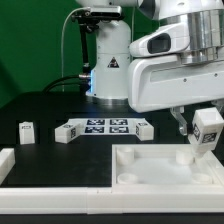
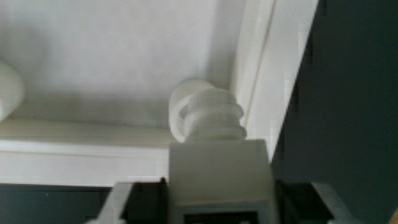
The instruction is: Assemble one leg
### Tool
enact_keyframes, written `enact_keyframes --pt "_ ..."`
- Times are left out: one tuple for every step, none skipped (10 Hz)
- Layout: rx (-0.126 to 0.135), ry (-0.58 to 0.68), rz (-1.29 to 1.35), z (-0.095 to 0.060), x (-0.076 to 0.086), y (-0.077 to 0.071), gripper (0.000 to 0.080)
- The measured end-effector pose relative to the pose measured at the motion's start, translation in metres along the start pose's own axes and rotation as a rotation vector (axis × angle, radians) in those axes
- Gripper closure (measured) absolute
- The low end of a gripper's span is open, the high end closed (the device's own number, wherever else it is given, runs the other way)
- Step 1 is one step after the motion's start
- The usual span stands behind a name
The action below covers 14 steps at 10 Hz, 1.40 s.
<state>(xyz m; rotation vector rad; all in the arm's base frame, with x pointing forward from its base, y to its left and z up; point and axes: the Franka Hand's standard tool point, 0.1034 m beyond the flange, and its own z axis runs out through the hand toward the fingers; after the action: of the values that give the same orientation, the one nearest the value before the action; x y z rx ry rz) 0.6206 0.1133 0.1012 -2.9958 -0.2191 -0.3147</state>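
Observation:
My gripper (image 1: pixel 207 128) is shut on a white leg (image 1: pixel 208 129) with a black-and-white tag and holds it over the near right corner of the large white square top (image 1: pixel 140 172). In the wrist view the leg (image 2: pixel 217 165) runs out from between the fingers (image 2: pixel 146 200) and its threaded tip (image 2: pixel 203 110) points at the top's inner corner (image 2: pixel 107 70), close beside the raised rim. A round corner socket (image 1: pixel 189 156) lies just below the leg. Whether the tip touches the top I cannot tell.
The marker board (image 1: pixel 104 127) lies mid-table with a white leg at each end (image 1: pixel 65 136) (image 1: pixel 143 130). Another leg (image 1: pixel 26 132) stands at the exterior view's left. A white L-shaped bracket (image 1: pixel 8 165) lies along the near left edge. The robot base (image 1: pixel 108 60) stands behind.

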Motion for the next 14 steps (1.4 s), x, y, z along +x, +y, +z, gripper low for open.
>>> enact_keyframes --pt "-0.011 0.102 -0.001 0.001 0.001 0.002 0.0511" --pt "-0.011 0.091 -0.007 0.005 -0.004 0.002 0.0511" --pt "-0.010 0.092 -0.020 0.006 0.002 0.002 0.0511" --pt "-0.009 0.097 -0.027 0.009 0.006 0.003 0.0511" --pt "-0.009 0.098 -0.034 0.012 0.009 0.004 0.0511" --pt "-0.009 0.098 -0.036 0.014 0.009 0.005 0.0511" --pt "-0.009 0.098 -0.035 0.017 0.008 0.006 0.0511" --pt "-0.014 0.142 -0.034 0.019 0.010 0.007 0.0511" --pt "-0.014 0.135 -0.035 0.023 0.002 0.006 0.0511" --pt "-0.013 0.130 -0.037 0.024 -0.001 0.004 0.0511" --pt "-0.018 0.168 -0.039 0.023 -0.001 0.003 0.0511" --pt "-0.017 0.168 -0.042 0.025 -0.004 0.001 0.0511" --pt "-0.022 0.204 -0.043 0.023 -0.003 0.001 0.0511" --pt "-0.021 0.200 -0.044 0.023 -0.005 0.000 0.0511"
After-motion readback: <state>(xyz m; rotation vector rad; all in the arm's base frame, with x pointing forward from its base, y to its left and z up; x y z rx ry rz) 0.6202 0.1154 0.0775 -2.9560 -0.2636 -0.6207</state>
